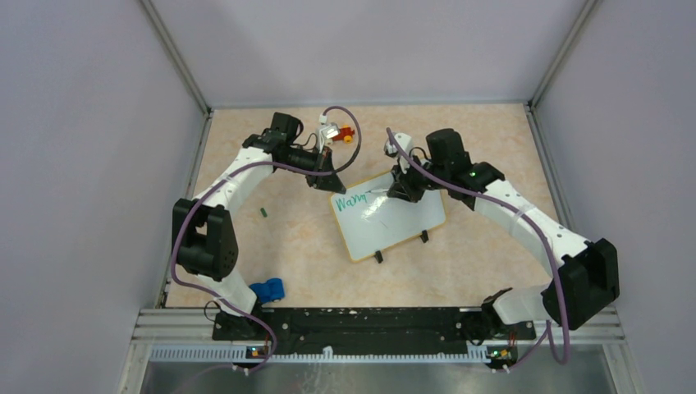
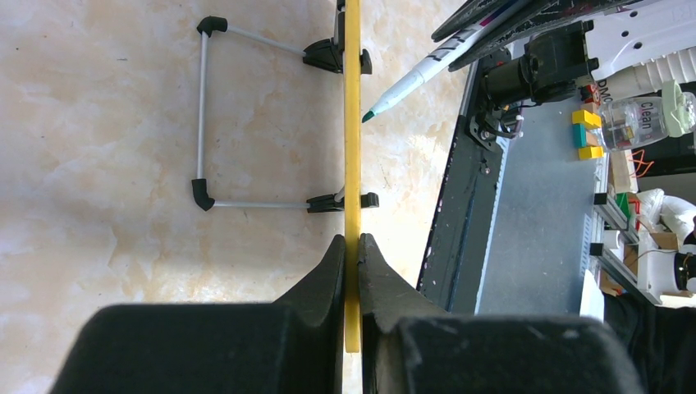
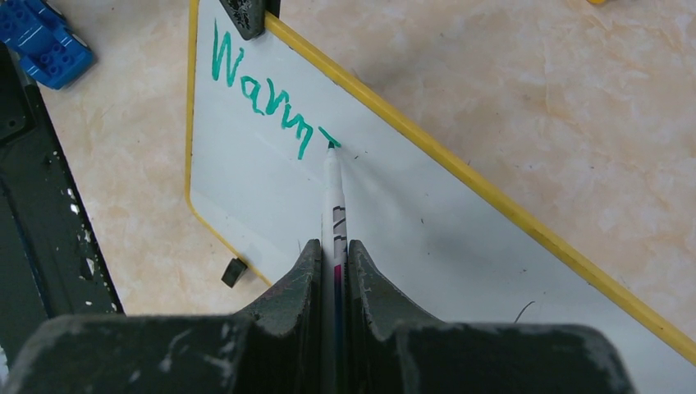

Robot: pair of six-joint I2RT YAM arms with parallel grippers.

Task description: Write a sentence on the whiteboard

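The whiteboard (image 1: 402, 223) lies tilted in the middle of the table on its black feet, yellow rim all round. Green lettering reading "Warm" (image 3: 254, 90) runs along its top left; this is the sentence (image 1: 354, 200) as it stands. My left gripper (image 1: 318, 182) is shut on the board's yellow rim (image 2: 352, 98) at the far left corner, jaws pinching it edge-on (image 2: 351, 242). My right gripper (image 3: 332, 246) is shut on a white marker (image 3: 332, 189), whose green tip touches the board just after the last letter. In the top view the right gripper (image 1: 404, 190) hovers over the board's upper edge.
A blue block (image 1: 268, 289) sits near the left arm's base. A small green piece (image 1: 264, 212) lies left of the board. Red, orange and white items (image 1: 338, 131) stand at the back. The board's wire stand (image 2: 203, 107) shows behind it. Grey walls enclose three sides.
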